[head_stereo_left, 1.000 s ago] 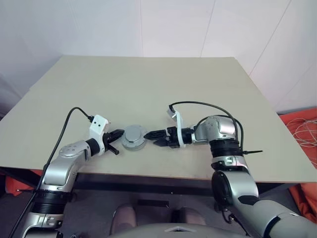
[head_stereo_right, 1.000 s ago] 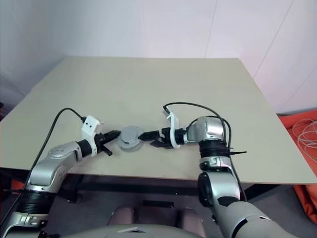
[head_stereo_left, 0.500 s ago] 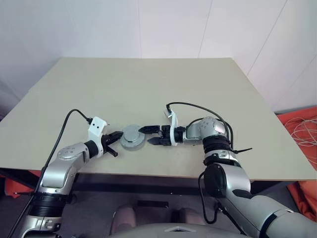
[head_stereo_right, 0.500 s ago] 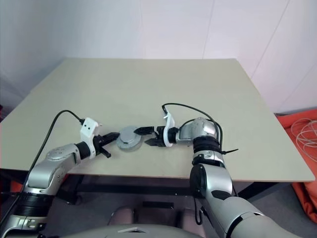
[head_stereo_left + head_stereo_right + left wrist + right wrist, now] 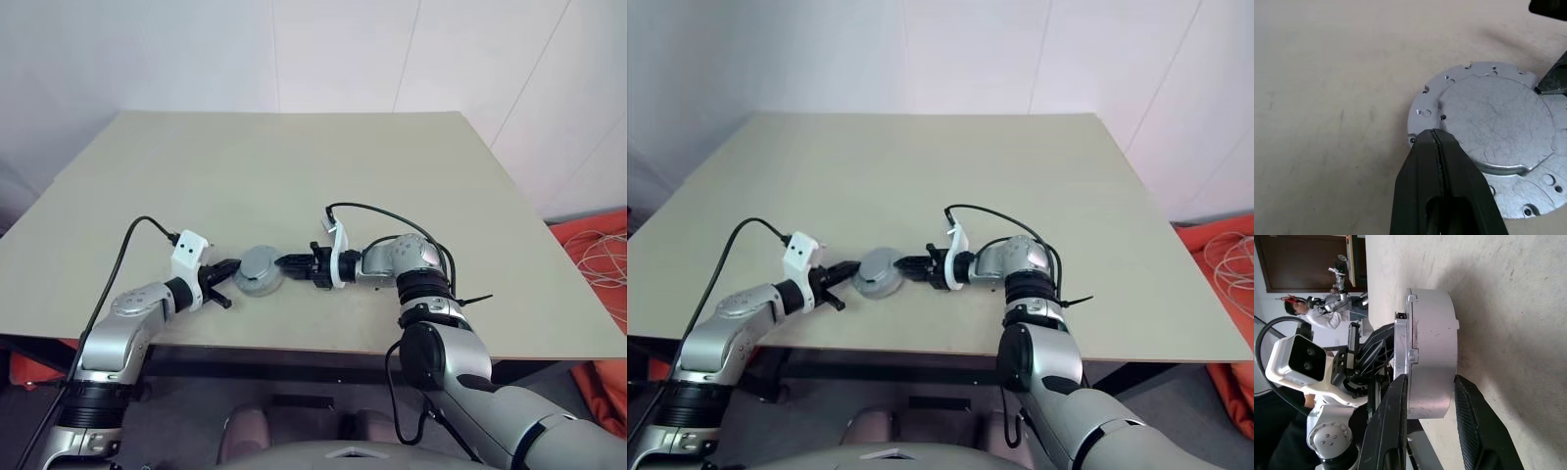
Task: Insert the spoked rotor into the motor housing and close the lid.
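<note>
A round silver-grey metal motor housing (image 5: 262,269), closed by its flat grey metal lid (image 5: 1496,126), is held above the beige tabletop (image 5: 294,176) near its front edge, between the two grippers. The left gripper (image 5: 231,268) has its black fingers (image 5: 1442,191) pressed together, the tips resting at the flange of the housing on its left side. The right gripper (image 5: 291,262) reaches in from the opposite side; its two black fingers (image 5: 1393,426) straddle the rim of the housing, one above the lid face and one beneath the casing, close against the metal. They press on it. The housing is held slightly tilted, its right edge raised. A person sits in the background of the right wrist view.
</note>
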Controlling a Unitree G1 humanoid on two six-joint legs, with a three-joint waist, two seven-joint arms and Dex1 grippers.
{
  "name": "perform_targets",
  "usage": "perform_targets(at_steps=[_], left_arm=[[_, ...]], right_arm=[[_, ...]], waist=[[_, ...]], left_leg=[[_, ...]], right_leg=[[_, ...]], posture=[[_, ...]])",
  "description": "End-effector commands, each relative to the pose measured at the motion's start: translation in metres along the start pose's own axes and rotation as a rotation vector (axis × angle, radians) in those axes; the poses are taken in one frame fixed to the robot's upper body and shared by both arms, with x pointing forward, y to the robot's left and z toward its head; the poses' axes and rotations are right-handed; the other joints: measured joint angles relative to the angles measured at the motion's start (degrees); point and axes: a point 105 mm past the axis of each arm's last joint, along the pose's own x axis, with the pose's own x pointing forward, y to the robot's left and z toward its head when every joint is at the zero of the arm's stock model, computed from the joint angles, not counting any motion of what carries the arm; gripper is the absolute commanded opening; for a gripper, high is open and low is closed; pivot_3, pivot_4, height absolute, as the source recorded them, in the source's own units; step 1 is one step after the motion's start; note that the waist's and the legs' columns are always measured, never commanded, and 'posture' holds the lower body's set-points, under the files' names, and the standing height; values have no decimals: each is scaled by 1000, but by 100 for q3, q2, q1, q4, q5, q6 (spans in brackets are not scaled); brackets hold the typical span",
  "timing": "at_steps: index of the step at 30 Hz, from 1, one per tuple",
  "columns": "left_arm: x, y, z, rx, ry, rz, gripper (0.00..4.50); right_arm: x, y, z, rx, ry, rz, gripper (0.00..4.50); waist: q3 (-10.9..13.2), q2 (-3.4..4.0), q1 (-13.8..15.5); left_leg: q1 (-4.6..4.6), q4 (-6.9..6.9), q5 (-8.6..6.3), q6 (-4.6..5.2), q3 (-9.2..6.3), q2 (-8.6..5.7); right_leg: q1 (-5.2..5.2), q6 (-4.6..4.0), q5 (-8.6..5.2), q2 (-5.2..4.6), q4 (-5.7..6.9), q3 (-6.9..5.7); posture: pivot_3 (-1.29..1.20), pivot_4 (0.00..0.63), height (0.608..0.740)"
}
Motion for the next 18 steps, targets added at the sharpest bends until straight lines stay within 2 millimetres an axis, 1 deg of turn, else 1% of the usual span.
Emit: perform_targets(at_steps=[1,3,5,6,7,8,10,12,13,15,16,18], left_arm=[[-5,9,16,-58,-78,37,0],[-9,13,23,-99,-123,48,0],[-17,20,32,-192,-199,70,0],[-22,21,24,-301,-166,67,0],[-26,20,19,-341,-138,64,0],[-29,27,19,-321,-164,125,0],[-36,35,21,-418,-240,174,0],[-42,37,21,-493,-293,163,378],[-45,33,21,-532,-314,128,528],[-50,26,21,-587,-347,75,1138],[-53,25,20,-615,-355,64,1514],[-57,22,18,-676,-367,36,2123]], right_arm=[[-3,27,10,-43,-20,88,1167],[-6,30,11,-45,-22,98,1167],[-9,34,12,-50,-22,108,1167],[-11,35,13,-53,-22,112,1167],[-12,37,13,-56,-23,116,1167],[-13,38,13,-57,-22,122,1167],[-15,40,13,-59,-22,132,1167],[-17,42,14,-61,-23,137,1167],[-17,43,14,-63,-23,139,1167],[-19,44,16,-66,-26,141,1167],[-20,45,17,-68,-28,143,1167],[-24,48,20,-74,-35,150,1167]], waist=[[0,-1,0],[1,-3,3],[1,-3,8],[2,-3,9],[1,-3,8],[2,-3,7],[3,-4,20],[4,-9,31],[5,-11,33],[5,-11,37],[5,-12,39],[6,-13,45]], left_leg=[[-9,0,1,-1,0,0],[-36,3,2,-4,0,0],[-65,6,3,-5,-1,0],[-73,7,3,-5,-1,0],[-77,7,3,-4,-1,-1],[-78,7,3,-4,-1,-1],[-85,7,0,1,-2,-1],[-87,7,-1,2,-1,-1],[-88,8,-1,2,-2,0],[-85,9,-1,2,-1,-1],[-84,9,-1,2,-1,-1],[-84,10,-1,2,-1,0]], right_leg=[[-7,-1,1,0,0,0],[-30,-12,8,0,0,-2],[-59,-36,23,0,1,-6],[-64,-41,26,1,1,-7],[-66,-43,27,1,1,-8],[-67,-44,27,3,1,-8],[-70,-45,26,3,-5,-9],[-69,-45,26,2,-8,-9],[-69,-45,26,2,-8,-9],[-68,-44,26,3,-7,-10],[-68,-44,26,3,-7,-10],[-67,-42,25,2,-7,-10]], posture=[[0,0,740],[0,0,740],[0,0,740],[0,0,740],[0,0,740],[0,0,740],[0,0,740],[0,0,740],[0,0,740],[0,0,740],[0,0,740],[0,0,740]])
